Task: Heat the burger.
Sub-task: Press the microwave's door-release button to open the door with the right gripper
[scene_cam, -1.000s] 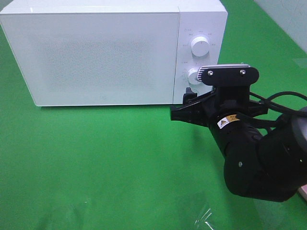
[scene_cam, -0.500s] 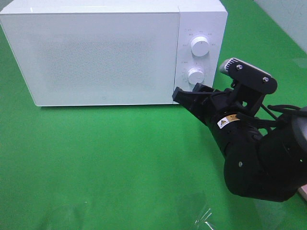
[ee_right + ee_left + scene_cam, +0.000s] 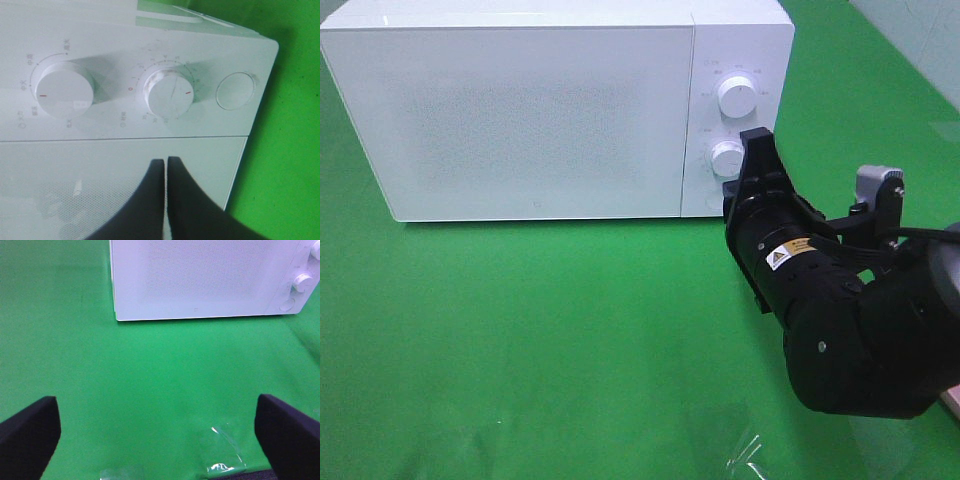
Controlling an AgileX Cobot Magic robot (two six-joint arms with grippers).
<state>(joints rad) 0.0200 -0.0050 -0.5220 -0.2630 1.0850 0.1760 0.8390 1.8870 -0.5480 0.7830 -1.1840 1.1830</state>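
Right wrist view: the right gripper (image 3: 166,162) is pinched fully together on nothing, tips at lower centre of the frame, in front of the door (image 3: 60,175) near its knob-side edge. The timer knob (image 3: 167,95) sits above them at centre, and its red mark points well away from the 0, so I reckon the time's set or close to it. There's no burger in any view. The microwave (image 3: 520,110) is closed, so my guess is it's inside, but I can't confirm that. If the knob needs more turn, spread the jaws first, straddle it square and twist without shoving the box. Keep off the round button (image 3: 235,91) at upper right, since it probably pops the door. And the left gripper (image 3: 159,430) hangs wide open over the cloth (image 3: 150,365), holding nothing
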